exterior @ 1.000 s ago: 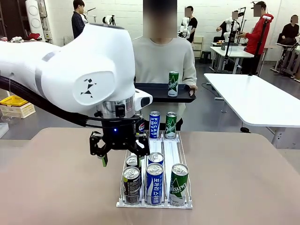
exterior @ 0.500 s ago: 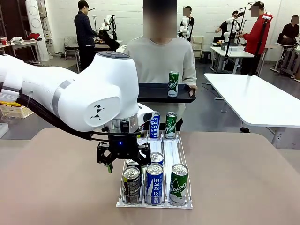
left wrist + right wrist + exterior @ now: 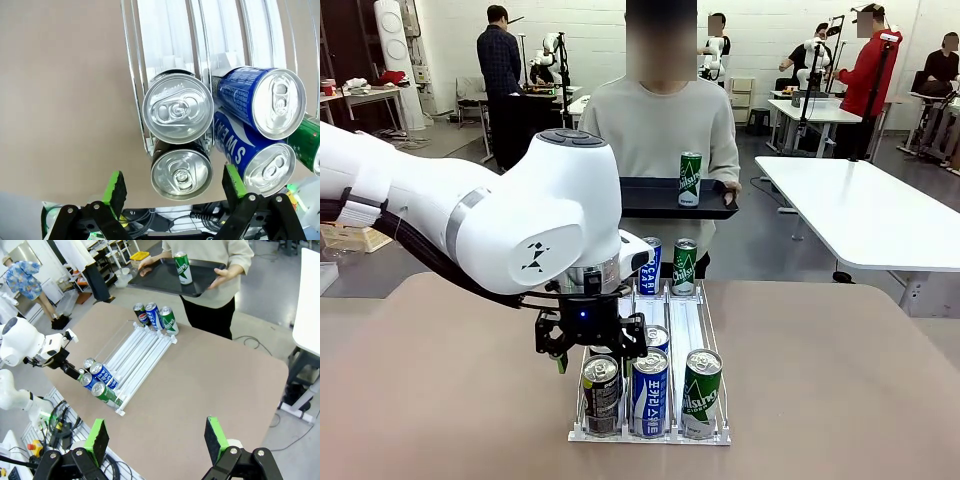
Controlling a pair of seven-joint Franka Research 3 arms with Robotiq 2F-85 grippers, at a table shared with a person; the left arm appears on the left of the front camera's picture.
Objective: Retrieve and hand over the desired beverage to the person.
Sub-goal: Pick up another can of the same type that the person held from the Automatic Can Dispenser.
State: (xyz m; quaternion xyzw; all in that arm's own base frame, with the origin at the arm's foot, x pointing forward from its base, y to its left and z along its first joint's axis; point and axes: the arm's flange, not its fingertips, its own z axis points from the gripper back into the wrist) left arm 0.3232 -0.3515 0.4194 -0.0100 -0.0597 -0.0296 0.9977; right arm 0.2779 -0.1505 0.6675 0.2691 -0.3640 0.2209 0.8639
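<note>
**A:** What sits nearest on the brown surface?

**B:** The front row of a white three-lane rack. The front dark can has a label too dim to read. The front blue can carries Korean lettering, and the left wrist view shows "SWEAT" on it. The front green can reads "Chilsung".

**A:** And the left arm?

**B:** The left jaws are wide apart over the left lane. A green pad stands on either side of the front dark can's lid, clamped on nothing. A second dark can stands just behind it.

**A:** The right arm?

**B:** The right jaws are also spread and empty, high above the surface.

**A:** Farther off?

**B:** Three cans stand upright at the rack's far end: a Pepsi can, a far blue can and a far green can marked "Chilsung". Beyond the far edge stands the person, in a light grey long-sleeved sweatshirt and dark trousers. Both hands hold a black tray with one upright green "Chilsung" tray can on it.
</note>
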